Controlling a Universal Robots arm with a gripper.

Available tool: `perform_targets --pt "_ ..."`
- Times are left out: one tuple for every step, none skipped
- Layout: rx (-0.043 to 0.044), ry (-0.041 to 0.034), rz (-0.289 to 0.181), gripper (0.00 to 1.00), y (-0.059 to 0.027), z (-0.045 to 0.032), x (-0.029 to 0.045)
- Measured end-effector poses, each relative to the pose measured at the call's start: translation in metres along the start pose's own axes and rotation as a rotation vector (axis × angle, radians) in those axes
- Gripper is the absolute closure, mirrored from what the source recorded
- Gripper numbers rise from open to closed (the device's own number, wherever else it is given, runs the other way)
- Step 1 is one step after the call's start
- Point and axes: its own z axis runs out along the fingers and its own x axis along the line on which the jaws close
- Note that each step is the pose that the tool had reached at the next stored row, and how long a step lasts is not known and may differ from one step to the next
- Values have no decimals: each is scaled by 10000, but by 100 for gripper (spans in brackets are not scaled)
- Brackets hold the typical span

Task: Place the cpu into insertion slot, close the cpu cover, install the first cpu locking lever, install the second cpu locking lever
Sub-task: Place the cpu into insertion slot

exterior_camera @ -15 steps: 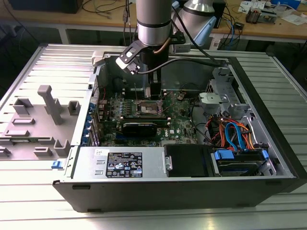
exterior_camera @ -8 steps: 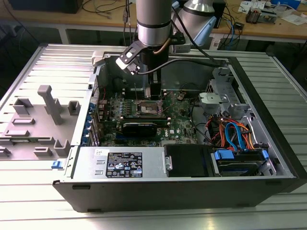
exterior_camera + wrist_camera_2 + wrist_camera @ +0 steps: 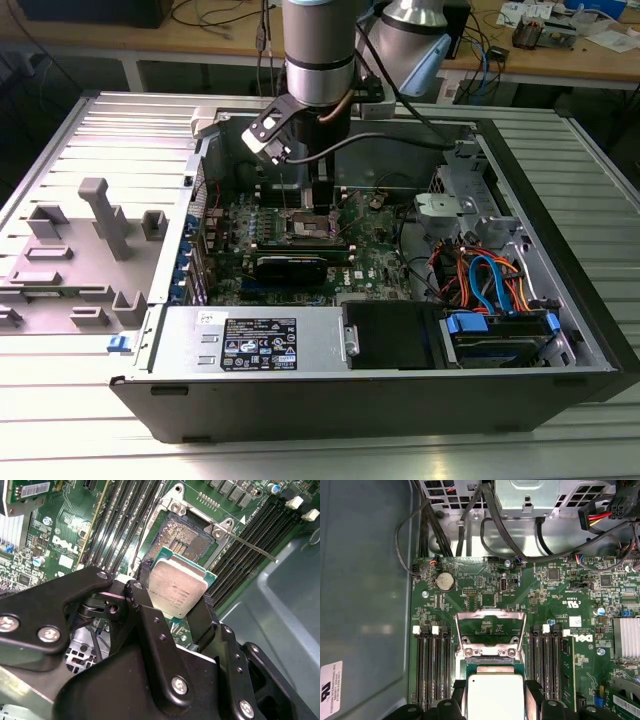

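Hovering over the green motherboard [image 3: 372, 262] in the exterior view, the end effector [image 3: 318, 205] grips, in the second wrist view, the cpu [image 3: 177, 587] by its edges near the bare insertion slot [image 3: 187, 537], metal top outward, apparently for seating; first wrist view: cpu cover [image 3: 490, 615] raised clear.

A ribbed metal table [image 3: 90, 400] is carrying an open computer case [image 3: 300, 395], which is lying on its side. Just beside the case, on the exterior view's left of it, a grey plate with upright holders [image 3: 75, 250] is resting on the table.
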Motion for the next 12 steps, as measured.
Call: perform_targets --pt "0 0 5 45 -3 15 0" --pt "0 0 5 45 -6 30 0" --pt "0 -1 4 45 -13 62 -1" --pt "1 -1 2 45 -18 84 -2" --pt "1 -1 -8 45 -23 97 -2" --pt "1 3 -56 45 -30 120 -2" --pt "2 12 -160 45 -36 141 -2" --pt "6 30 -411 45 -45 177 -3" --pt "8 42 -572 45 -59 207 -3" --pt "9 45 -606 45 -71 221 -4" --pt "8 47 -616 45 -88 240 -4" --pt "9 46 -616 45 -101 260 -4"
